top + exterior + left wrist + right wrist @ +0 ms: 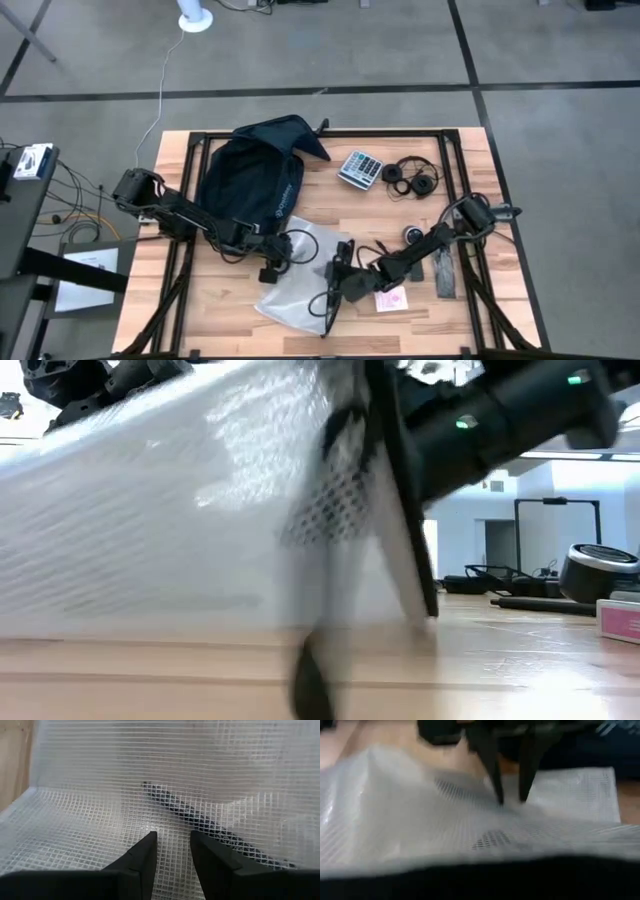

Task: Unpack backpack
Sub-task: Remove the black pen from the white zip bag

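Note:
The dark navy backpack (250, 175) lies flat on the far left part of the table, and no gripper touches it. A clear mesh-patterned plastic pouch (300, 272) sits in the near middle, with a dark pen-like thing (200, 820) inside it. My left gripper (274, 262) (173, 840) is open, pointing down over the pouch's left part; the right wrist view shows its fingers (497, 790) from across. My right gripper (335, 282) is at the pouch's right edge and shut on it. The pouch (180, 510) rises in a slope toward that gripper. My left gripper has its fingertips (524, 795) right at the pouch's upper face from above, a gap between them; I cannot tell whether they touch it. My right gripper holds the pouch by its right edge (328, 275), coming from the table's right. The raised plastic (470, 840) hides the fingers. That side is lifted; the left part stays on the table.
A calculator (360, 168) and headphones (412, 178) lie on the far right of the table. A small round object (413, 235), a dark flat bar (445, 272) and a pink card (392, 300) lie near the right arm. Bare wood shows at the near left.

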You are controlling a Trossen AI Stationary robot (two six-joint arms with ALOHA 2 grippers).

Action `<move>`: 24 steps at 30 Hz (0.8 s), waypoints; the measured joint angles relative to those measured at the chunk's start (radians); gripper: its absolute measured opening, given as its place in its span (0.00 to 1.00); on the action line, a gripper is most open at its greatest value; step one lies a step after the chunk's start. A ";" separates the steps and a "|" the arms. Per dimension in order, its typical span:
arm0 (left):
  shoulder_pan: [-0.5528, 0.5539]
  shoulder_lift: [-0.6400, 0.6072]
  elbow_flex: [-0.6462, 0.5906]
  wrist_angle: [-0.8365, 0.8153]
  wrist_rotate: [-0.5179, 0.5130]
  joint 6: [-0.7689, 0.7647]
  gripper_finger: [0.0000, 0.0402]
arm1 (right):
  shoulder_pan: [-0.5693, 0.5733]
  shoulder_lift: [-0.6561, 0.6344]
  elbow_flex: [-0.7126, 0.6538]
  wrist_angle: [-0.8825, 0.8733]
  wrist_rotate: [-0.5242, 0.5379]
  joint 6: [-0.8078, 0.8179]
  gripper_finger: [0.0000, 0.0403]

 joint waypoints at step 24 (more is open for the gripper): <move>-0.001 0.001 0.000 0.049 0.023 0.033 0.27 | -0.180 0.023 0.000 0.013 -0.238 0.015 0.25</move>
